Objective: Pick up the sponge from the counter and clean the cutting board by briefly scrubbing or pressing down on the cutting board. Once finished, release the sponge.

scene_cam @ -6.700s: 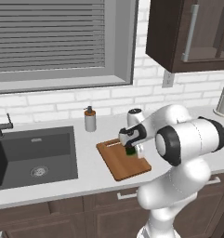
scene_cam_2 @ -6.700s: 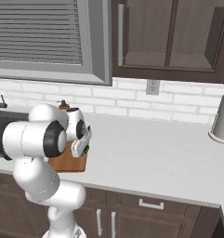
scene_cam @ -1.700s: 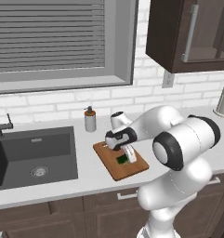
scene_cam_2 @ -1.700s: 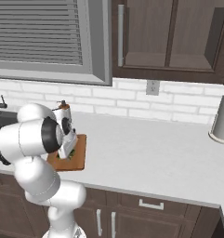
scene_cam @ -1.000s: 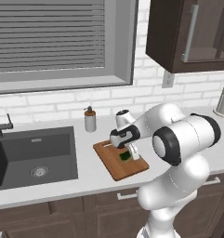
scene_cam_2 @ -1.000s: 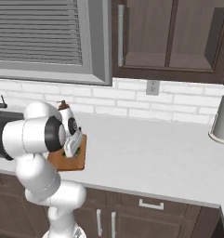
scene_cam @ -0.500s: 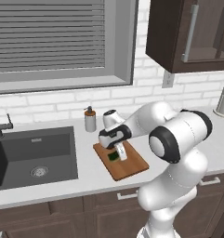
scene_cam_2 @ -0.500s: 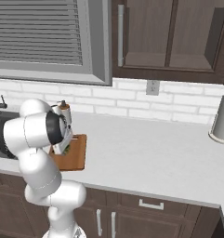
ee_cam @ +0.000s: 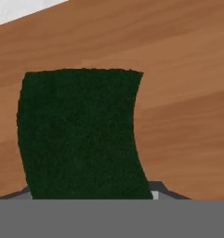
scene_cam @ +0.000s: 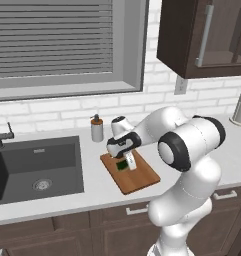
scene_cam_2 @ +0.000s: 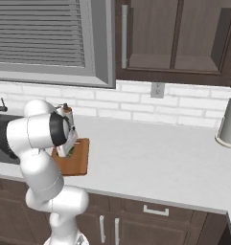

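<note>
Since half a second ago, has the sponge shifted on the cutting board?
No. The sponge, in the pincer, stayed in about the same spot on the cutting board.

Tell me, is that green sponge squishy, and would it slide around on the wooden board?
The sponge is probably squishy: its green edge looks bowed where the gripper holds it. It looks light, being far smaller than the cutting board. Its rough green face suggests it would drag rather than slip on the smooth wood.
</note>
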